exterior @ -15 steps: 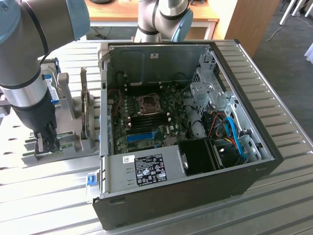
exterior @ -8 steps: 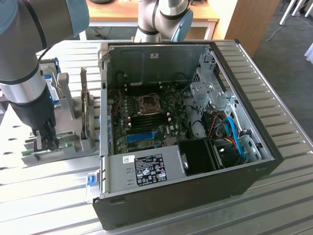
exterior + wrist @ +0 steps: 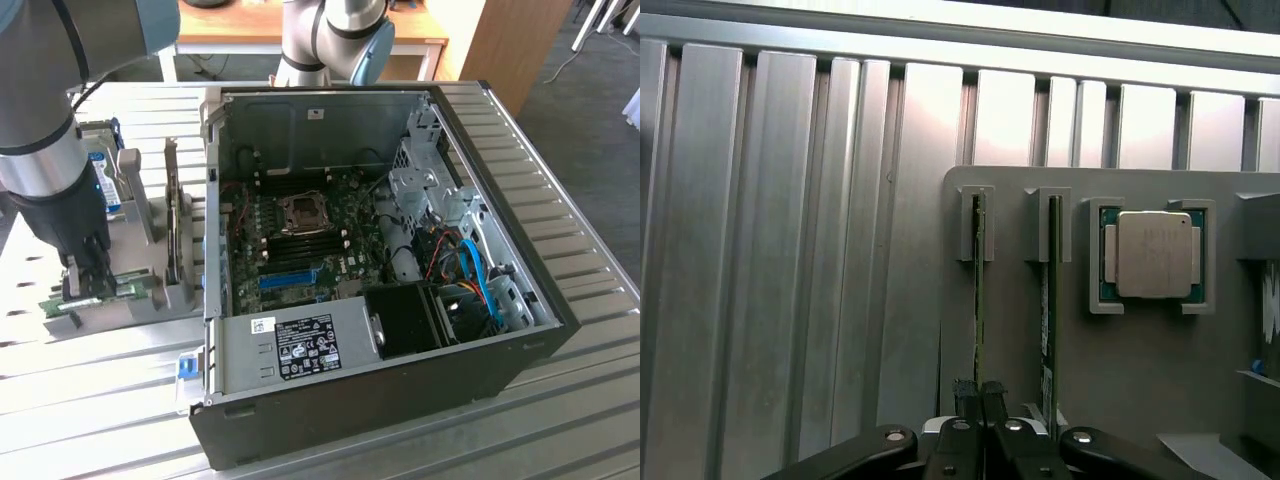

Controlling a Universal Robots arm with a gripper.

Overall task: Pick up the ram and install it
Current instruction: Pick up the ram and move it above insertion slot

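Clenching the gripper (image 3: 978, 390) on the ram (image 3: 978, 285), upright in its grey rack (image 3: 1140, 370), on the exterior view's left of the computer case (image 3: 350, 425).

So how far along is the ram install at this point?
Done: nothing installed yet. In hand: the gripper is shut on the ram, which stands in its slot in the grey holder. Left: lifting it out and seating it on the motherboard in the open computer case.
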